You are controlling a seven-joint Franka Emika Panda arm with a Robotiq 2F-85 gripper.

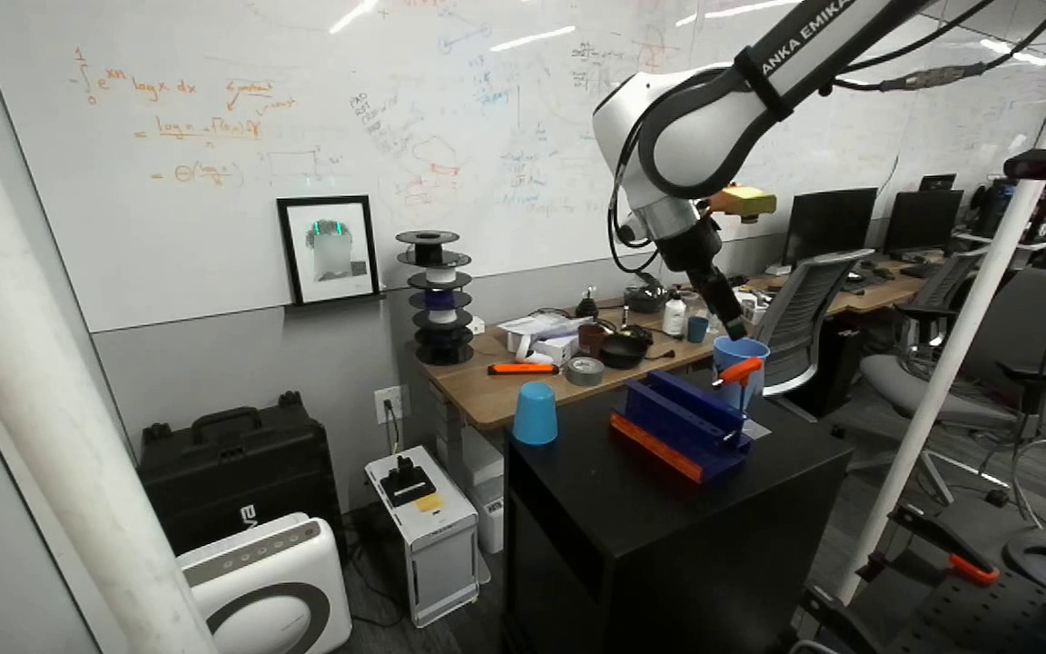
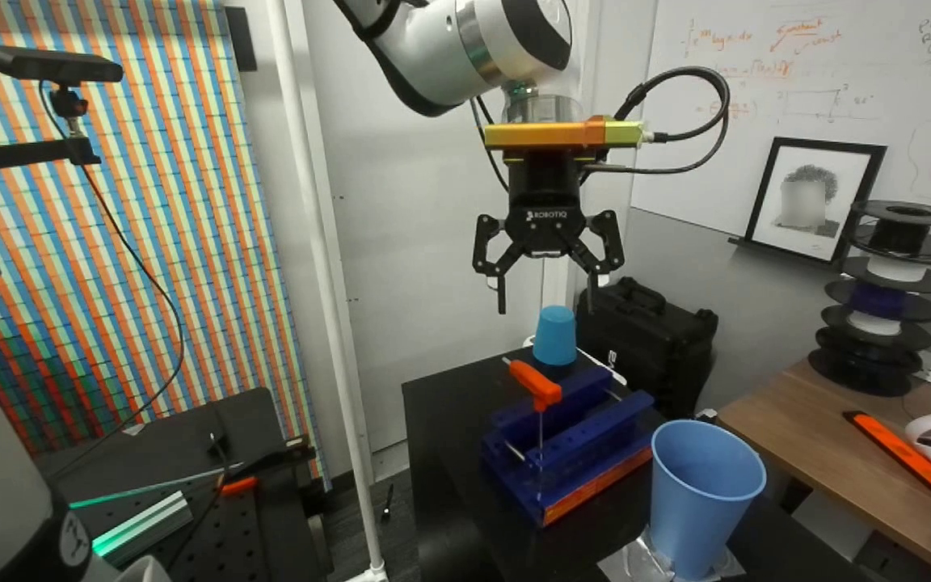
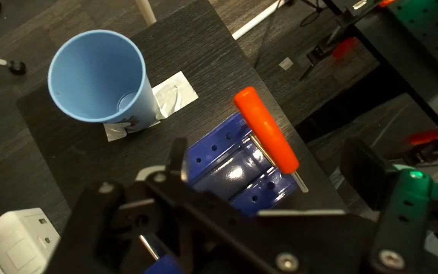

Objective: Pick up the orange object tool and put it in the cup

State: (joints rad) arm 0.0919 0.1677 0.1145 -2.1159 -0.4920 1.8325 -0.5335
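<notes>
Your gripper [image 2: 546, 303] hangs spread wide and holding nothing, higher than the orange tool [image 3: 266, 129], which is upright at the end of the blue holder [image 3: 226, 173]. Turn to straddle the handle [image 2: 536, 384] squarely, squeeze, then lift straight up. On the tabletop [image 2: 449, 420] count 1 tool, 1 holder; the mouth-up cup [image 2: 696, 509] and upturned cup [image 2: 554, 338] make 2.
</notes>
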